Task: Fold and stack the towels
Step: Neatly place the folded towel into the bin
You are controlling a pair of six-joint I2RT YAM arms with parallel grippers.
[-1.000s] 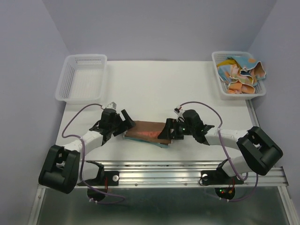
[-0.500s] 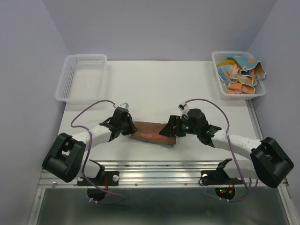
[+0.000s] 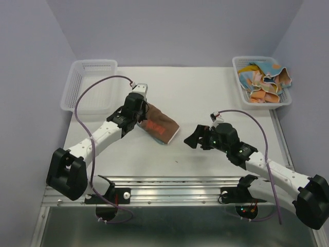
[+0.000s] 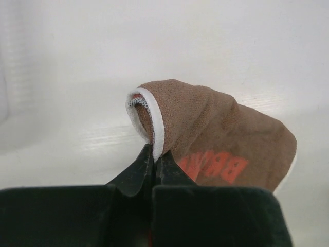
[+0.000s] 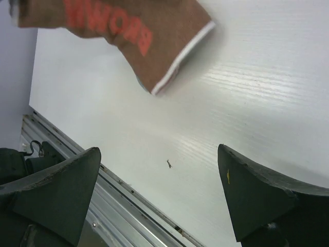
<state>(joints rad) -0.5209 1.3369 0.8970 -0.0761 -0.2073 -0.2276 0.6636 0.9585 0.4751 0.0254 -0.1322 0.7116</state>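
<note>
we pinch the folded brown cloth towel with orange lettering (image 4: 216,128) by its white-edged end.
our left gripper (image 4: 154,154) is clamped tight on that end, left of the white table's (image 3: 205,92) centre. our right gripper (image 5: 158,150) gapes wide, holding nothing, near the towel. crumpled colourful towels (image 3: 264,80) fill the far-right white mesh basket (image 3: 267,104).
</note>
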